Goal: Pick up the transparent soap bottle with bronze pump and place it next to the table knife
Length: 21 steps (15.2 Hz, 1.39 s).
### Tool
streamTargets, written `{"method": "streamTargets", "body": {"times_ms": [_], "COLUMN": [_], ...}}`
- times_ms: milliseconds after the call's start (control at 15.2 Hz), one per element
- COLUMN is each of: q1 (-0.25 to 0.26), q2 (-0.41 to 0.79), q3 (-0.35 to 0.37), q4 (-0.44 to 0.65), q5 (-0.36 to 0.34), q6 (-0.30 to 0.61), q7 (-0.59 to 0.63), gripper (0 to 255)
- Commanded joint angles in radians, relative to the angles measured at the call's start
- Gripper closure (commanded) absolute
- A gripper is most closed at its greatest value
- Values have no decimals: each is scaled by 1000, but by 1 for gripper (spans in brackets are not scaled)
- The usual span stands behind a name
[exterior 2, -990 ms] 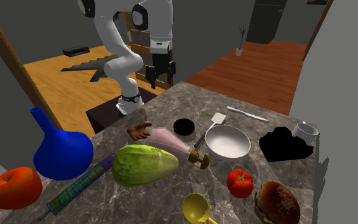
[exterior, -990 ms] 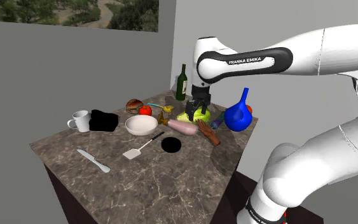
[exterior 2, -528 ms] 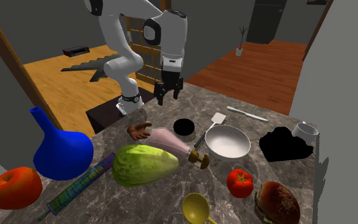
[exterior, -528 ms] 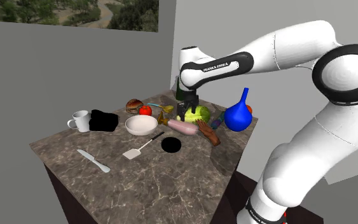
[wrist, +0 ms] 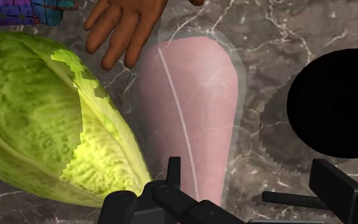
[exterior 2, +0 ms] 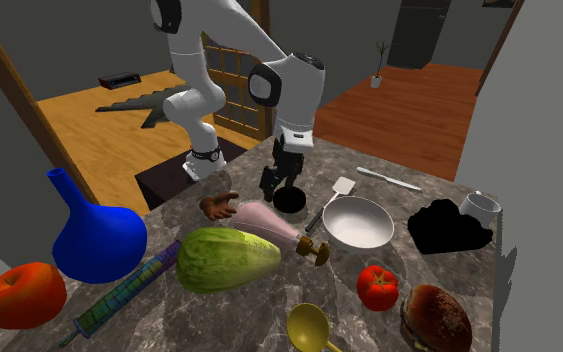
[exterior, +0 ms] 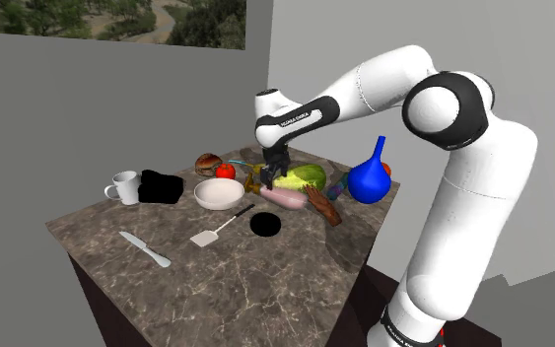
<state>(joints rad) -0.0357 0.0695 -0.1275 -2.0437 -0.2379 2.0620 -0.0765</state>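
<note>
The soap bottle (exterior: 283,197) lies on its side on the marble table (exterior: 265,286), a clear pink-filled body (exterior 2: 267,224) with a bronze pump (exterior 2: 317,251) pointing at the white bowl. My gripper (exterior: 273,181) hangs open just above the bottle's body (wrist: 187,114), fingers pointing down. In the wrist view one finger (wrist: 173,169) stands over the bottle and the other (wrist: 336,186) stands toward the black disc, with the gripper (wrist: 254,191) touching nothing. From the second exterior view, the gripper (exterior 2: 272,188) is nearer the bottle's pump end. The table knife (exterior: 147,249) (exterior 2: 389,179) lies far off near the table's other end.
A lettuce (wrist: 44,121) (exterior: 303,177) presses against the bottle's one side. A brown model hand (wrist: 123,28) lies at the bottle's base. A black disc (exterior: 265,225) and a spatula (exterior: 216,232) lie toward the knife. White bowl (exterior: 219,193), mug (exterior: 124,186) and blue vase (exterior: 369,180) stand around.
The arm has swung to the shoulder view's left and come down, from above the lettuce and blue vase to just over the soap bottle. The fingers stayed open.
</note>
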Motion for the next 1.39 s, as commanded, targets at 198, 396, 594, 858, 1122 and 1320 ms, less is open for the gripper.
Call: {"method": "streamTargets", "body": {"times_ms": [198, 396, 594, 858, 1122, 1320], "q1": [-4, -7, -13, -21, -22, -22], "q2": [205, 309, 324, 347, 350, 350], "q3": [-2, -4, -7, -10, -11, -11], "q4": [189, 293, 275, 254, 251, 251], "q5": [-30, -44, -47, -50, -51, -51], "q6": [8, 4, 39, 84, 90, 90], "q7": [-39, -61, -59, -56, -56, -56], "gripper": [0, 0, 0, 0, 0, 0]}}
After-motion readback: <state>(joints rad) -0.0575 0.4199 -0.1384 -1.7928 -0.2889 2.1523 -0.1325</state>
